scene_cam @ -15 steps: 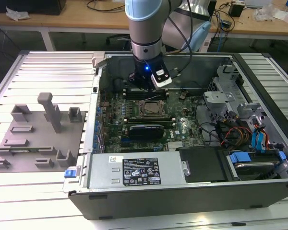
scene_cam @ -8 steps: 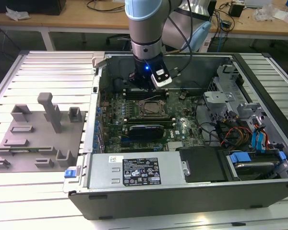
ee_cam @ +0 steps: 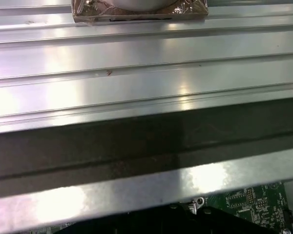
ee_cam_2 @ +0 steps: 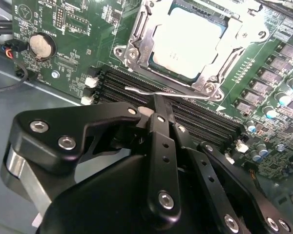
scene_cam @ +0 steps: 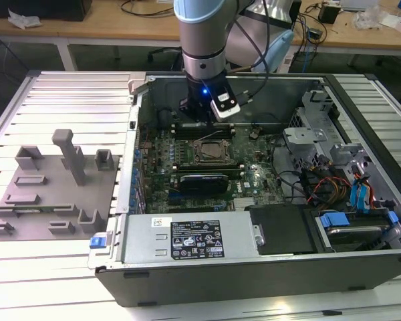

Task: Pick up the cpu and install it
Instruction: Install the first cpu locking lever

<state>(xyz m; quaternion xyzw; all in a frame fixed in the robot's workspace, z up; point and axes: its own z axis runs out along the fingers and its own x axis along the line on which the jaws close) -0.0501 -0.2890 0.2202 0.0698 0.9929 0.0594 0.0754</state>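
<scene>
Presently: cpu (ee_cam_2: 185, 44) lay seated flat within the motherboard socket (ee_cam_2: 135, 48), apparently already installed. Gripper (ee_cam_2: 159, 103) stood with fingers drawn together, tip at the wire retaining lever (ee_cam_2: 198, 95), likely placed to work that latch.

**My tally, one apiece**

I count one cpu (ee_cam_2: 185, 41), one socket frame (ee_cam_2: 136, 36), one round coin battery (ee_cam_2: 41, 45), one grey tray (scene_cam: 53, 192), one open computer case (scene_cam: 254, 274), one power supply (scene_cam: 187, 237) and one thin latch wire (ee_cam_2: 151, 91).
</scene>
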